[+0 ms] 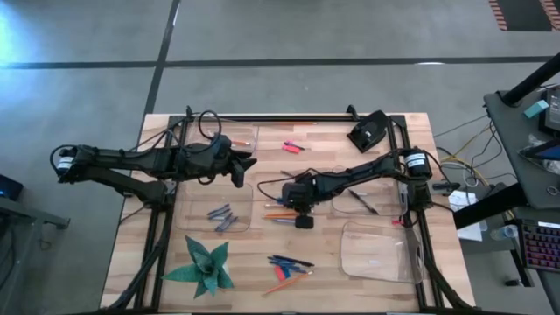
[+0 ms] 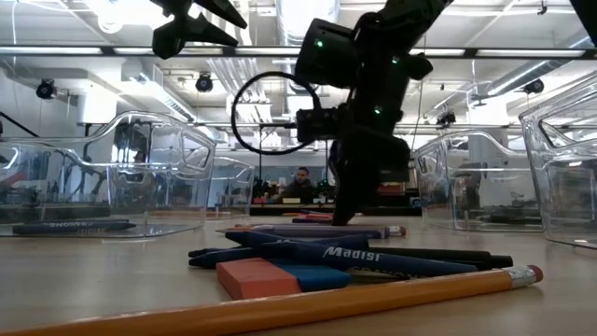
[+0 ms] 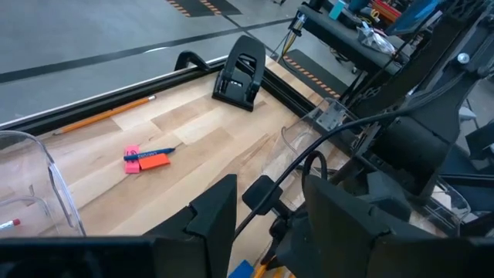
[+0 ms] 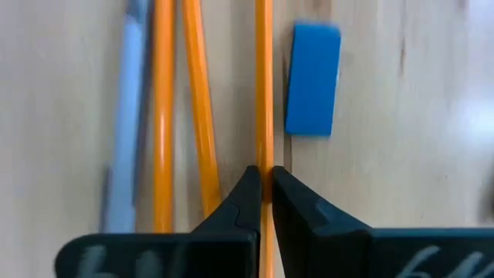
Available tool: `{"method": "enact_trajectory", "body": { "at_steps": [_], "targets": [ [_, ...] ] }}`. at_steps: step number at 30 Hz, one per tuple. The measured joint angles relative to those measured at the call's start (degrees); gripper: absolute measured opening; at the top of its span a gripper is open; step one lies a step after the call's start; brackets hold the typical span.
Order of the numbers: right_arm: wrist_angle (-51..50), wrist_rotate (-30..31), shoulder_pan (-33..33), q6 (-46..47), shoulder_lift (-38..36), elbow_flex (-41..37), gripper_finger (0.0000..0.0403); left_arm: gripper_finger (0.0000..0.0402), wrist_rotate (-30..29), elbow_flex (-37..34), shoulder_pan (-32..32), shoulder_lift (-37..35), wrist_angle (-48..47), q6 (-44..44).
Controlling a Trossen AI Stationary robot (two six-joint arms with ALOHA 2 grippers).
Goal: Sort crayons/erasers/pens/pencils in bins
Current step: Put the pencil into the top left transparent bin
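Table [image 1: 367,280] of pale wood held everything. Four clear bins: one [image 1: 378,252] at the near right, one [image 1: 372,199] under the right arm with a dark pen [image 1: 365,202] in it, one [image 1: 229,214] at centre left holding blue pens [image 1: 221,217], one [image 1: 245,138] at the far left under the left arm. Green leafy plant [image 1: 204,267] sat at the near left. Left gripper [image 1: 246,167] hovered over the far-left bins, fingers [image 3: 210,216] spread apart, nothing between them. Right gripper [image 4: 263,193] was down at table centre, fingers pinched tight on one pencil [image 4: 264,93]. Two more pencils [image 4: 179,108] lay just beside it, a blue eraser [image 4: 312,79] close on its other side. Near-edge pile [image 1: 289,267] had pens, a pencil and erasers. Pink erasers [image 1: 291,146] lay far centre.
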Motion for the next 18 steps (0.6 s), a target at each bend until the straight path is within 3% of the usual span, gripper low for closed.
{"method": "enact_trajectory", "body": {
  "at_steps": [13, 18],
  "targets": [
    [-2.76, 0.45, -6.98, -7.83, -8.44, 7.24, 0.0009, 0.0141, -0.15, 0.96, 0.01, 0.00, 0.26, -0.19],
    [2.73, 0.44, -10.51, -11.74, -9.36, 8.81, 0.0009, 0.0141, -4.25, 1.77, 0.06, -0.88, 0.40, 0.50]
  ]
}}
